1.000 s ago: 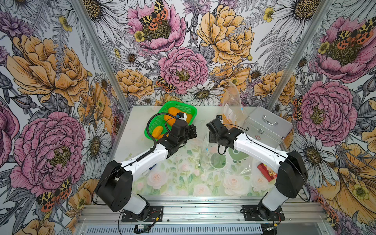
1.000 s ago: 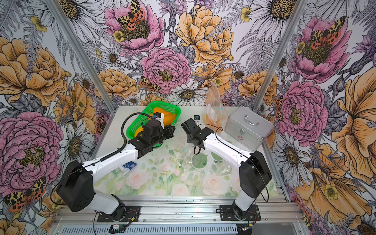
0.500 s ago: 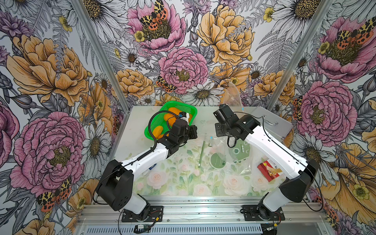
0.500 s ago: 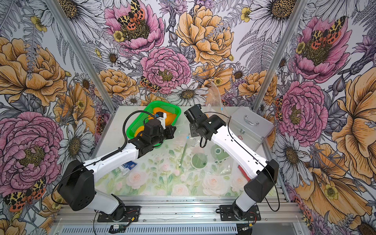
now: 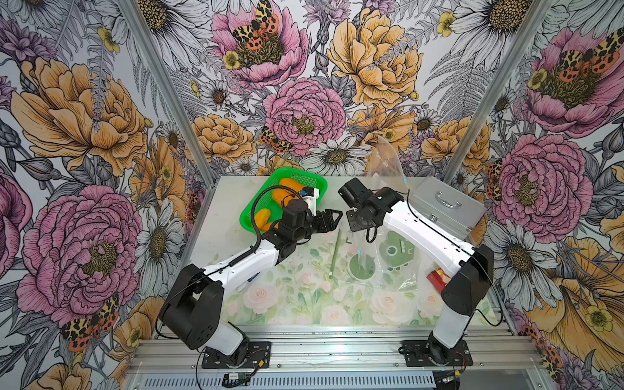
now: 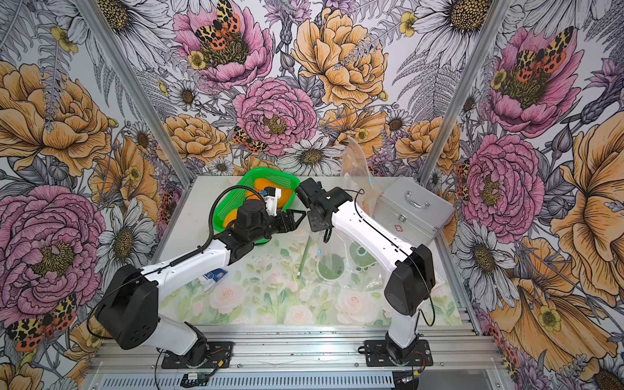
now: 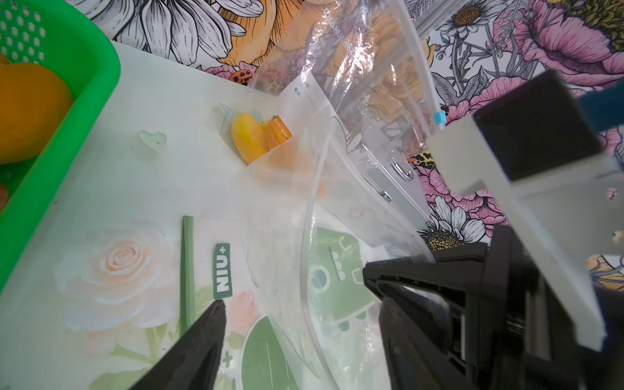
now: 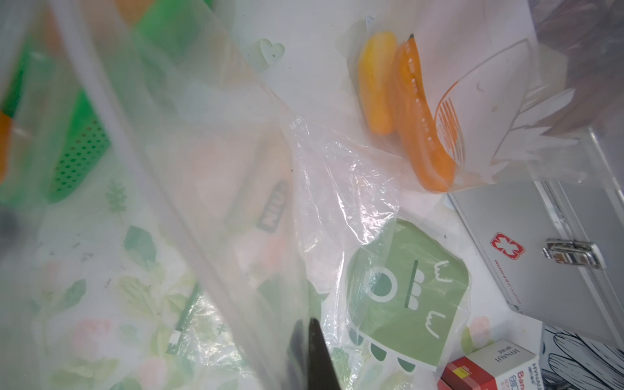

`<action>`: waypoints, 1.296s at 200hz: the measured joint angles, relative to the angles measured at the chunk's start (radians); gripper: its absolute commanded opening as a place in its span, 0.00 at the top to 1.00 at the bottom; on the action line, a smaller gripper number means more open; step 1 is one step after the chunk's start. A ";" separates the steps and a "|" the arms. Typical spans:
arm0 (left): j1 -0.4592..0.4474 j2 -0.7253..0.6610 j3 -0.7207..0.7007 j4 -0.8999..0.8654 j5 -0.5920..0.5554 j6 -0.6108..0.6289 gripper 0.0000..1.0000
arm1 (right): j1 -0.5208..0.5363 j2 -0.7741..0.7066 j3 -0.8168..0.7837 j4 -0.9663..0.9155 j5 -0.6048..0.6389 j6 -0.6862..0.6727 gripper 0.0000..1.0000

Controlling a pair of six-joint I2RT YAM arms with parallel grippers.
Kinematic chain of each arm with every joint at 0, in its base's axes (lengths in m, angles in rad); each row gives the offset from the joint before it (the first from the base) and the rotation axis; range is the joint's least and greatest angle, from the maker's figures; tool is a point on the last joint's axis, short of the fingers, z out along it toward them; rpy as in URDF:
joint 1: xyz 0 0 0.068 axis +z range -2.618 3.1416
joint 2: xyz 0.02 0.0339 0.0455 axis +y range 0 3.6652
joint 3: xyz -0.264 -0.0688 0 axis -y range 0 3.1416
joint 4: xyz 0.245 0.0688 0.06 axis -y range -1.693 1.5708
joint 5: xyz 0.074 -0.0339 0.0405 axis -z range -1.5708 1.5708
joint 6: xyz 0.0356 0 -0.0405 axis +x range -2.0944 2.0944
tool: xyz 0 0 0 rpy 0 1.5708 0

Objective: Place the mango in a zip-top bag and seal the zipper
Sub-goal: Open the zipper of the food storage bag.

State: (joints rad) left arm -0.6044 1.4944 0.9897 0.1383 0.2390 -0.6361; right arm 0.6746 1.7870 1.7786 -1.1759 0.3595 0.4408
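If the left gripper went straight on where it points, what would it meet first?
Likely the clear bag held by the right gripper; its film hangs just ahead of the open left gripper. Depth is unclear.

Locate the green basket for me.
In a top view the green basket sits at the back of the table on the robot's left side, next to the left gripper, with orange mangoes inside it.
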 measured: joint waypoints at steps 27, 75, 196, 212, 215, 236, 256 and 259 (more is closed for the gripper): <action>0.000 0.008 -0.002 0.010 0.018 -0.020 0.18 | 0.000 0.000 0.005 0.007 -0.017 -0.008 1.00; 0.000 0.094 -0.002 0.023 0.025 -0.062 0.28 | 0.000 0.000 0.005 0.019 -0.040 -0.009 1.00; 0.037 0.169 -0.007 -0.085 -0.146 0.079 0.57 | -0.002 -0.050 -0.040 0.044 0.003 0.011 1.00; 0.037 0.169 -0.006 -0.090 -0.146 0.105 0.34 | -0.002 -0.048 -0.040 0.044 0.004 0.013 1.00; 0.037 0.169 -0.006 -0.090 -0.145 0.112 0.30 | -0.002 -0.046 -0.040 0.044 0.004 0.013 1.00; 0.038 0.164 -0.006 -0.090 -0.122 0.129 0.12 | -0.002 -0.015 -0.025 0.043 0.006 0.013 1.00; 0.038 0.127 -0.006 -0.097 -0.099 0.122 0.04 | -0.002 0.024 -0.007 0.044 0.006 0.013 1.00; 0.039 0.117 -0.006 -0.099 -0.095 0.122 0.03 | -0.002 0.029 -0.005 0.044 0.006 0.013 1.00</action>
State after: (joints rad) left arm -0.5659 1.6115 0.9840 0.0395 0.1436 -0.5144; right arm 0.6727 1.8156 1.7733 -1.1316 0.3656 0.4538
